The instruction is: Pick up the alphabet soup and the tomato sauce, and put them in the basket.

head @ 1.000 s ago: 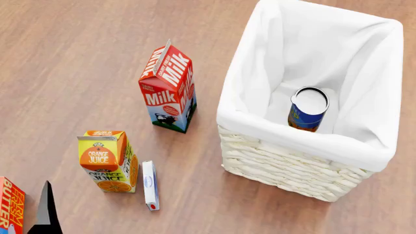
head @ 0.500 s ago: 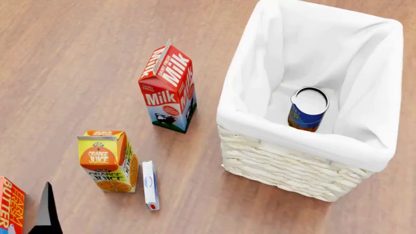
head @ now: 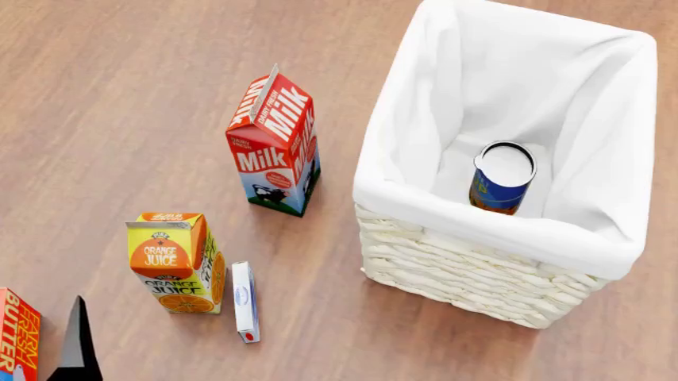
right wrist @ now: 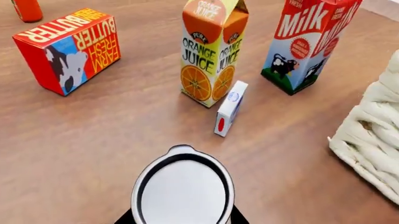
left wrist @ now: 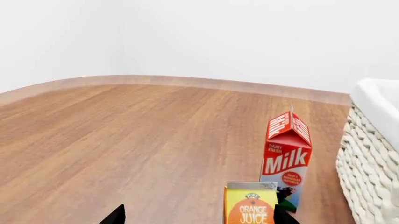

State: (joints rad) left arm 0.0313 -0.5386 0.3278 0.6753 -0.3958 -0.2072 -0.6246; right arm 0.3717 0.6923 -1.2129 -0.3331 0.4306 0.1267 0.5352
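Note:
The alphabet soup (head: 502, 177), a blue can with a silvery top, stands upright inside the basket (head: 466, 270), a cream wicker one with a white cloth lining. In the right wrist view a silvery can top (right wrist: 182, 186) fills the space between my right gripper's (right wrist: 182, 217) dark fingers. Its label is hidden, and I take it for the tomato sauce. That gripper is shut on it, above the wooden table, with the basket's wicker wall (right wrist: 374, 140) to one side. My left gripper (left wrist: 198, 217) is open and empty, with one fingertip (head: 76, 341) showing near the butter box.
A milk carton (head: 275, 147), an orange juice carton (head: 175, 262) and a small white box (head: 244, 302) stand left of the basket. A butter box (head: 16, 337) sits at the frame's edge. An orange bottle (right wrist: 28, 9) shows beyond the butter box (right wrist: 68, 49).
The left fingertip in the head view has slipped very slightly down and right. Nothing else has moved.

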